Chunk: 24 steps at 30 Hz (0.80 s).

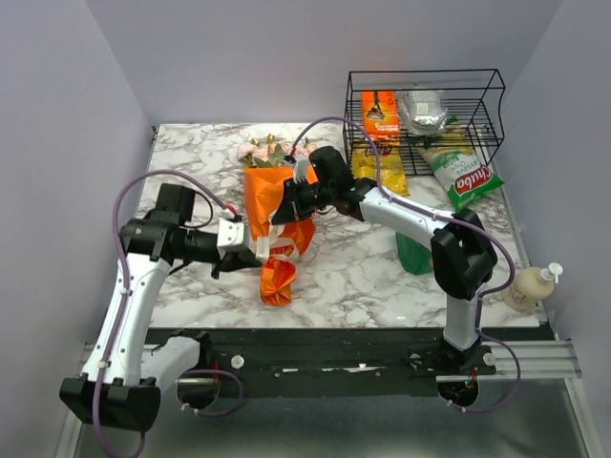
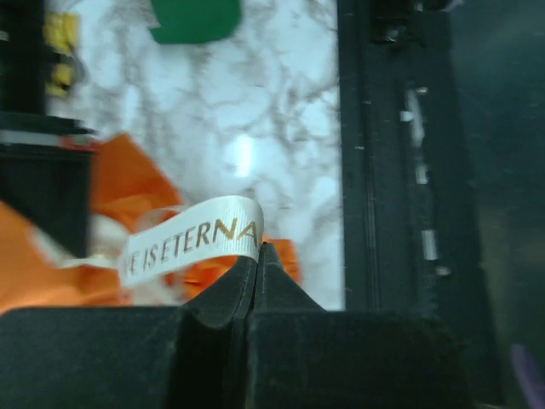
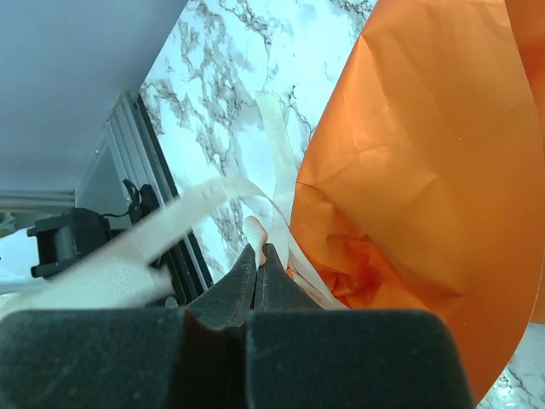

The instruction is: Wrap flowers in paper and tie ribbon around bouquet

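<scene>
Nearest to me, the two arms are rising from their bases at the table (image 1: 372, 277) edge. A small pump bottle (image 1: 528, 286) is standing at the near right corner.

The bouquet (image 1: 274, 215) is lying on the marble in the middle, between the two grippers. Its crumpled orange tail (image 1: 278, 281) is pointing toward me.

The left gripper (image 1: 250, 250) is reaching in from the left, just beside the narrow waist. Its jaws are pressed together, and in the left wrist view they are pinching the end of the ribbon (image 2: 192, 240), which is carrying gold printed letters.

A little farther, the right gripper (image 1: 284, 212) is coming in from the right and lying over the paper (image 3: 409, 170). Its jaws are also clenched. In the right wrist view a small fold of the ribbon is sitting right at their tips, so it seems to be grasping the ribbon. More cream strands are running beside the orange cone.

A green packet (image 1: 414, 254) is lying beside the right arm.

Beyond the grippers, the flowers (image 1: 267, 151) are showing at the wide far end of the paper.

At the far right a wire basket (image 1: 425, 105) is holding snack packets, and a chips bag (image 1: 464, 177) is lying in front of it.
</scene>
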Each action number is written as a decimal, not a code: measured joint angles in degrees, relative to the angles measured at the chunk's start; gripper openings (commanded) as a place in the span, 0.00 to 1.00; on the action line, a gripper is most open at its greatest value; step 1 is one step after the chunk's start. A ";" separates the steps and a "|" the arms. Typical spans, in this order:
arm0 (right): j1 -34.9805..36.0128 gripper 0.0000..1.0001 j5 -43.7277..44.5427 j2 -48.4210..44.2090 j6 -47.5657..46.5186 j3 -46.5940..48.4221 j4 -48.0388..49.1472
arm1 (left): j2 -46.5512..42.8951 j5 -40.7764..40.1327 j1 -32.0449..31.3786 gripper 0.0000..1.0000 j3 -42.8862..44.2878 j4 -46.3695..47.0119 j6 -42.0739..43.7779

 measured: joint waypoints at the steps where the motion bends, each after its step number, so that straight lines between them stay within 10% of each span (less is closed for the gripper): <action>1: 0.00 0.00 -0.09 0.17 -0.04 0.28 -0.22 | -2.05 -0.72 -2.43 0.00 -3.37 1.55 -3.72; 11: 0.00 0.00 -0.28 0.63 -0.85 1.16 -1.44 | -1.64 -20.76 -33.27 0.00 -12.24 32.76 -30.18; 24: 0.00 0.00 -0.31 0.63 -1.57 1.16 -1.57 | 10.78 -32.96 -41.38 0.00 -12.13 50.97 -32.20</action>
